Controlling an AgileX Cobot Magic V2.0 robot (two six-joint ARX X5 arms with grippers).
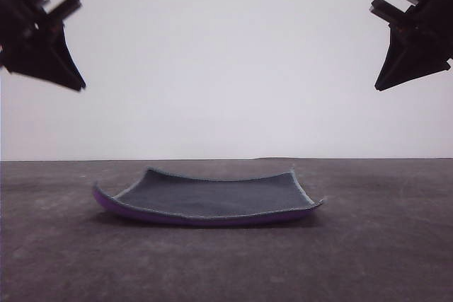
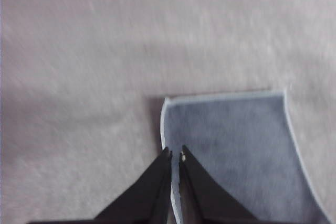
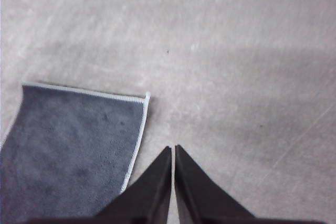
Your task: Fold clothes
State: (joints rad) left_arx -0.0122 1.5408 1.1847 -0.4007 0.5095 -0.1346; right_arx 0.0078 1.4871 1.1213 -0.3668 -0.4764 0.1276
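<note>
ITEM 1: cloth (image 1: 212, 196). Small thick square, dark grey face up, purple underside showing along the near edge, light grey stitched border. Lies flat on the table (image 1: 382, 245), lower centre of the front view, corners curling up at far left and right. Unfolded; no fold begun by the look of it. No obvious long axis, roughly square, edges running approx. parallel to the table front.

ITEM 2: left gripper (image 2: 175, 153). Upper left of the front view, raised well above the table. In the left wrist view the fingers are drawn together to a thin slit, nothing between them. Tips sit over the cloth's side edge, near a corner, w/ the cloth in the lower right of that frame.

ITEM 3: right gripper (image 3: 173, 148). Upper right of the front view, also high. Fingers nearly touching, holding nothing. In the right wrist view the tips hang over bare table just beside the cloth's stitched edge; cloth in the lower left of that frame.

KEY RELATION: cloth lies below and between both arms, one side edge under each. Neither clearly nearer; left looks slightly better lined up. Judgement: both need to open and descend to a corner apiece.

CONTAINERS: none seen.
</note>
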